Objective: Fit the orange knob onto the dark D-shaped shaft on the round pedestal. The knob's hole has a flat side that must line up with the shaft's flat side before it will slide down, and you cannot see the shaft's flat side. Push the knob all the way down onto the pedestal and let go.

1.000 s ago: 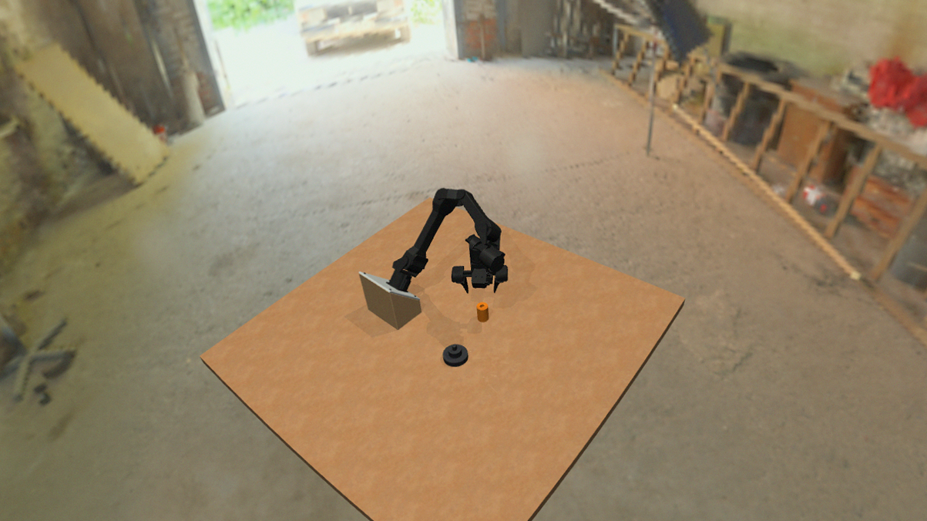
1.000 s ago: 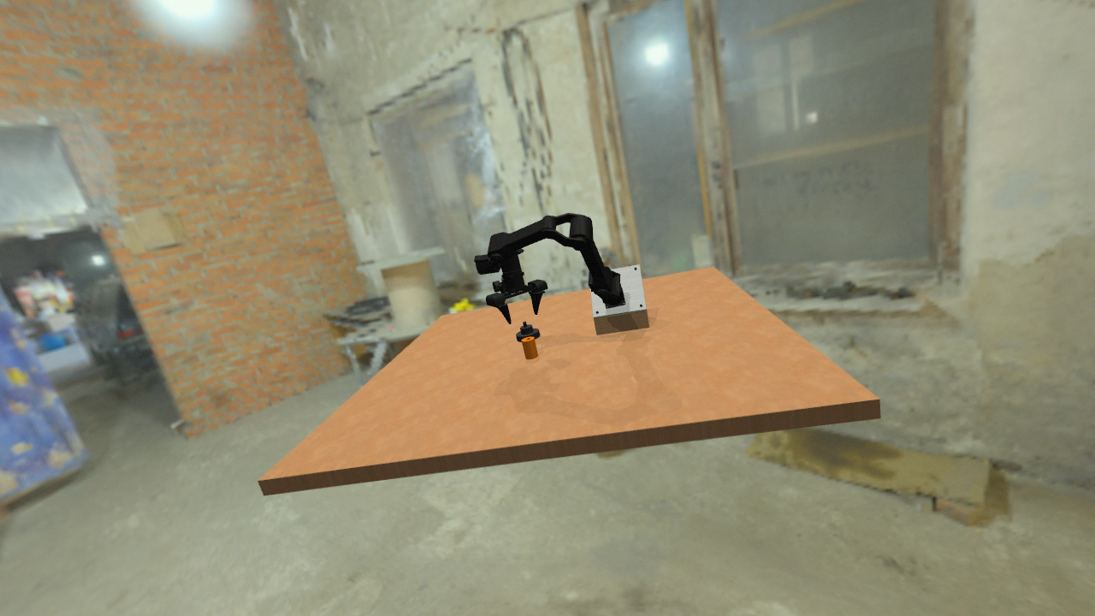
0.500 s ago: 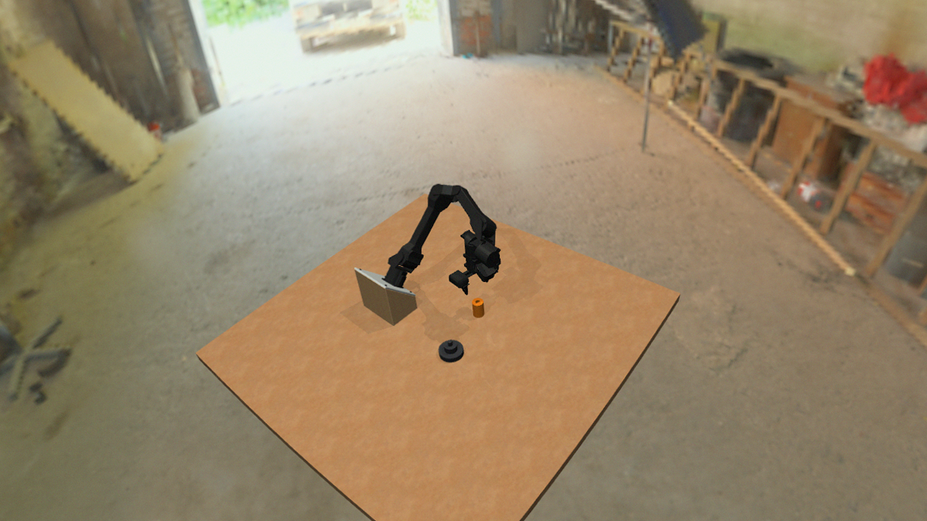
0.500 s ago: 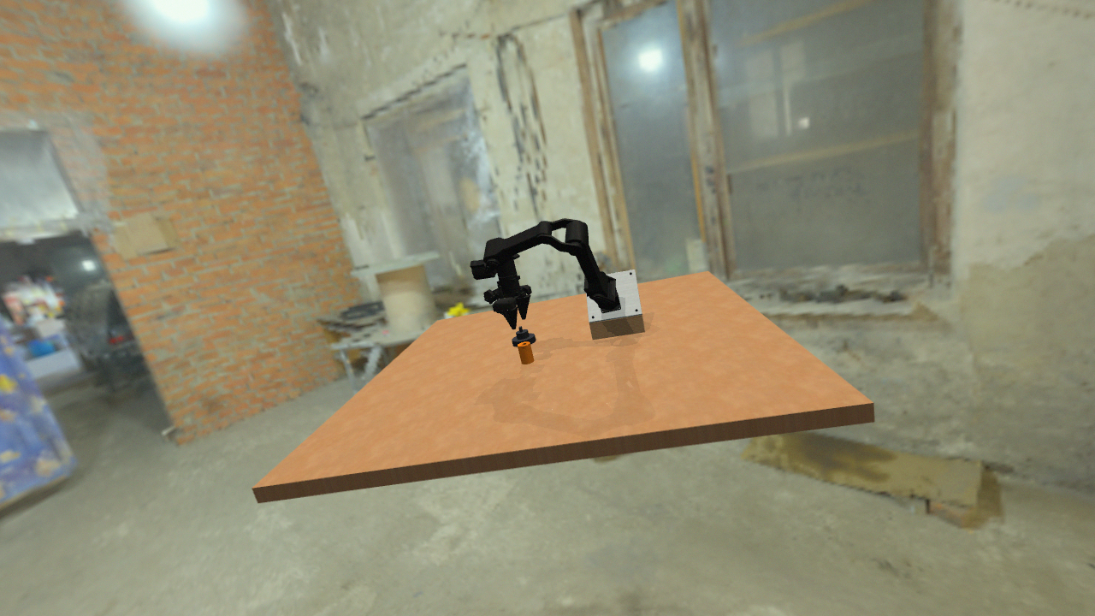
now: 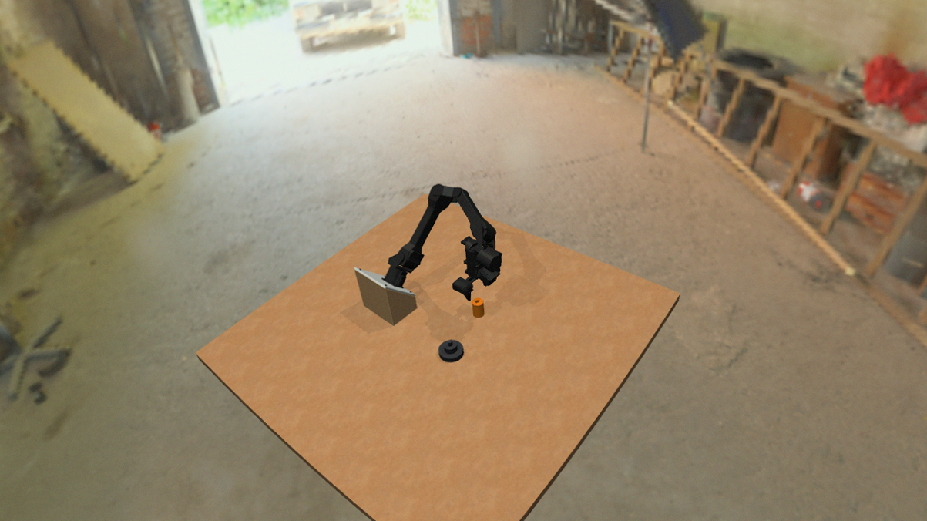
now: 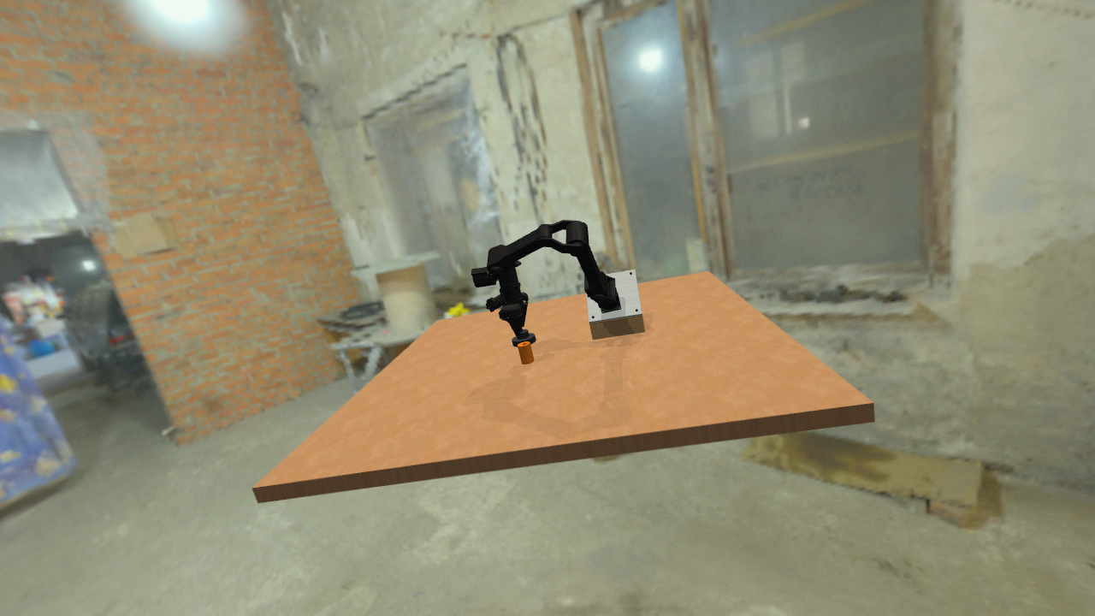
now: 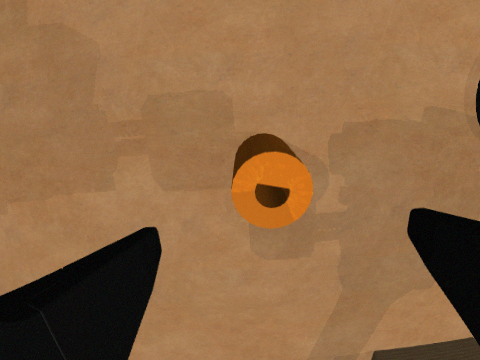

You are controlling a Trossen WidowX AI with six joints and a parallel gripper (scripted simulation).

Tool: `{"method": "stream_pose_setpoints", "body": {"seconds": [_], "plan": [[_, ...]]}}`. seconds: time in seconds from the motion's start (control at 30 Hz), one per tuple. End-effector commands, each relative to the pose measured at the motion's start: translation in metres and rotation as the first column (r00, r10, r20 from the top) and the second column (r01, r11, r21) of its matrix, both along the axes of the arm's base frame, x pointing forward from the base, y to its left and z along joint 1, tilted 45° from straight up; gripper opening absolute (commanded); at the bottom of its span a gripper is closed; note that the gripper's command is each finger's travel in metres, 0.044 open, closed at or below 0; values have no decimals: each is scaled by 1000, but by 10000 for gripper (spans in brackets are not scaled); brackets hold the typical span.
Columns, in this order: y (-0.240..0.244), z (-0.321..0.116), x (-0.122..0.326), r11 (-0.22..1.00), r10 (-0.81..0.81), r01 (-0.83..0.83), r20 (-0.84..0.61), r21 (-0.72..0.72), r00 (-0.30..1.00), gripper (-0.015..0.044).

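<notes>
The orange knob stands upright on the table. Its D-shaped hole faces up; in the wrist view the hole's flat side is at the top, slightly tilted. The dark round pedestal stands a short way from the knob, with its shaft upright and bare. A dark edge at the right of the wrist view looks like part of the pedestal. My gripper is open and empty, pointing down above the knob. Its fingers are wide apart, one on either side of the knob in the wrist view.
The arm's base block stands on the wooden table. The arm arches from it over to the knob. The arm's shadows fall on the table around the knob.
</notes>
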State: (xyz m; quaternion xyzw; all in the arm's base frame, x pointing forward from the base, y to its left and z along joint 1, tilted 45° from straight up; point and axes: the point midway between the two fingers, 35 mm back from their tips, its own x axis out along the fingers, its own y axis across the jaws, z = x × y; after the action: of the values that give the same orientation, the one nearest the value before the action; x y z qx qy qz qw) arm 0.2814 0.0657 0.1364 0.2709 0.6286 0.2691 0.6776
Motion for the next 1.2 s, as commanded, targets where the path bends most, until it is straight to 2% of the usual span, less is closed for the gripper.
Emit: {"method": "stream_pose_setpoints", "body": {"seconds": [0.0,1.17], "plan": [[9,-8,-1,1000,-1,1,-3,5,1000,440],[49,-49,4,1000,6,-6,0,1,1000,440]]}}
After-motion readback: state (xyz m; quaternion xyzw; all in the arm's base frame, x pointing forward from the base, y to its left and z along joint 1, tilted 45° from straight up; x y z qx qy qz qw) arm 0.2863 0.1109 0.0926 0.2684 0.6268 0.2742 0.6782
